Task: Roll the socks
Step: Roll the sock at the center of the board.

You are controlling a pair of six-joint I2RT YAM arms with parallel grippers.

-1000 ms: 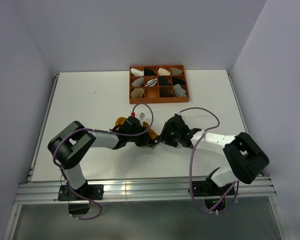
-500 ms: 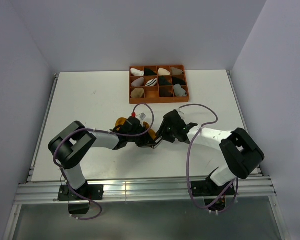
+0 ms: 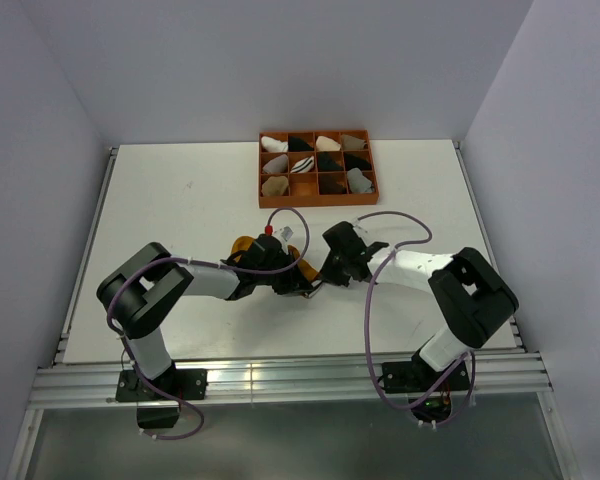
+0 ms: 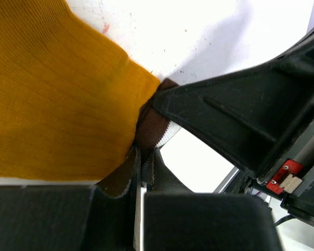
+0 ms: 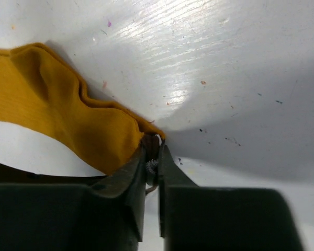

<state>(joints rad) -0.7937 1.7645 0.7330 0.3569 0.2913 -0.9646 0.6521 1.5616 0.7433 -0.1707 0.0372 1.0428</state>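
left gripper (image 4: 142,175) is pinching the yellow sock (image 4: 52,99) at its striped cuff (image 4: 158,128); right gripper (image 5: 152,170) is clamping the same sock's edge, low over the table (image 5: 225,68).

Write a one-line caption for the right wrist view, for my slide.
Right gripper shut on the edge of the mustard-yellow sock, which lies on the white table.
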